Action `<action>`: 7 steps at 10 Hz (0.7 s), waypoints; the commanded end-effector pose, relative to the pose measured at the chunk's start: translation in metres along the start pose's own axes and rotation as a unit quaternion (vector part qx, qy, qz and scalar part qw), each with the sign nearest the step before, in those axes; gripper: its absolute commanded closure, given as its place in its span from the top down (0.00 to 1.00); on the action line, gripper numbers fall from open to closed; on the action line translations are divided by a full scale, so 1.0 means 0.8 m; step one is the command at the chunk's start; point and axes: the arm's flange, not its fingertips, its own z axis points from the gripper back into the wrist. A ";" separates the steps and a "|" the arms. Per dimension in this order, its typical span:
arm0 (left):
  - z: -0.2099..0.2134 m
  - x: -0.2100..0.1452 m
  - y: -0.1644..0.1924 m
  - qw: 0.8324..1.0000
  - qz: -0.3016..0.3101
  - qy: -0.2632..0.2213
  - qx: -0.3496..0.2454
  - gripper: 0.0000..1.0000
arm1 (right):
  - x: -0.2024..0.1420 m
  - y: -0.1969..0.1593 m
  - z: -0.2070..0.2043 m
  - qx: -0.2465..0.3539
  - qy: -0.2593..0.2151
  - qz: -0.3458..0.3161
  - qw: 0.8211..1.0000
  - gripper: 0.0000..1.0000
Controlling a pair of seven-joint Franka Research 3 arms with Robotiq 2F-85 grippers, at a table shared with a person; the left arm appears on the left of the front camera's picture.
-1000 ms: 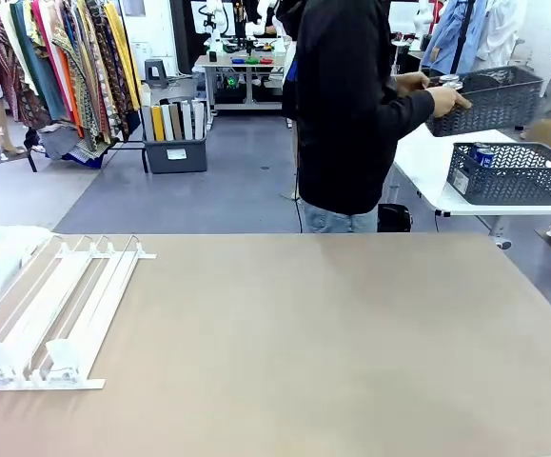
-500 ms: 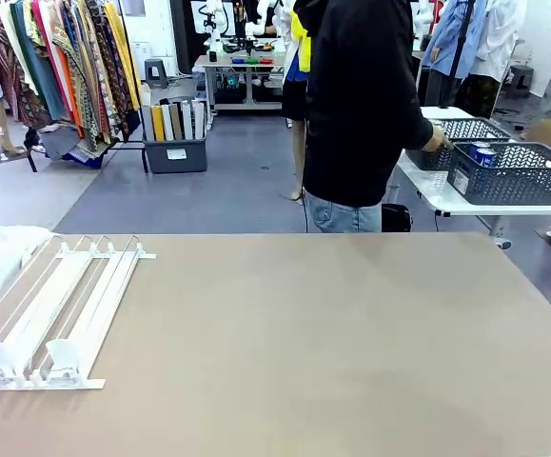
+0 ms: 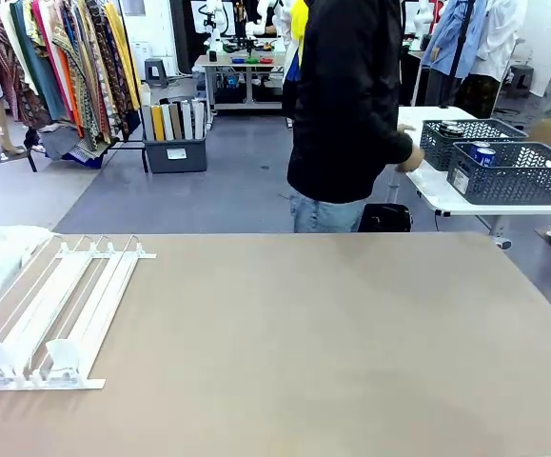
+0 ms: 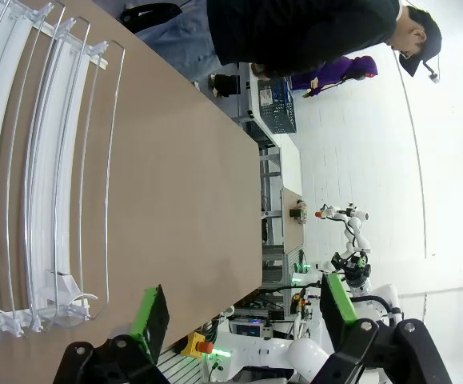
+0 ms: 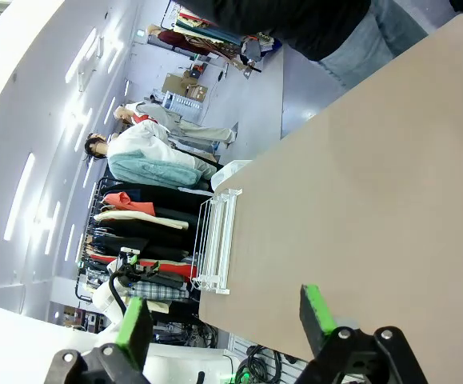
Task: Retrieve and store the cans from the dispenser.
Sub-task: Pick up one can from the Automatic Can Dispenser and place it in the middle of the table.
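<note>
Front view: the dispenser (image 3: pixel 51 314) lies along the table's (image 3: pixel 332 343) left side, a white sloped rack with its lanes bare and clear stoppers at the low end.
Cans: none sit in the rack; a blue one (image 3: pixel 484 155) shows in the nearer grey basket (image 3: pixel 513 176) on a white side table beyond the far edge.
Second basket: the farther basket (image 3: pixel 461 138) seems to hold more round tops, though it is too small to be sure.
Person: a person in a dark jacket (image 3: pixel 346 95) stands at the far side, one hand (image 3: pixel 410 160) by the baskets.
Left gripper (image 4: pixel 243 308): jaws spread wide and holding nothing, beside the rack's low end.
Right gripper (image 5: pixel 223 316): jaws apart, nothing between the pads, above bare tabletop.
Handling: slim cans are likely light, smooth and easily dented; grip across the middle of the wall, gently.
</note>
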 end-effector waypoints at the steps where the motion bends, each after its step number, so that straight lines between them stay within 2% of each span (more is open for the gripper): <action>1: 0.001 -0.001 -0.003 1.000 0.005 0.002 -0.001 1.00 | 0.004 0.002 -0.002 0.012 -0.008 0.013 1.000 1.00; 7: 0.001 -0.001 -0.003 1.000 0.005 0.002 -0.001 1.00 | 0.004 0.002 -0.002 0.012 -0.008 0.013 1.000 1.00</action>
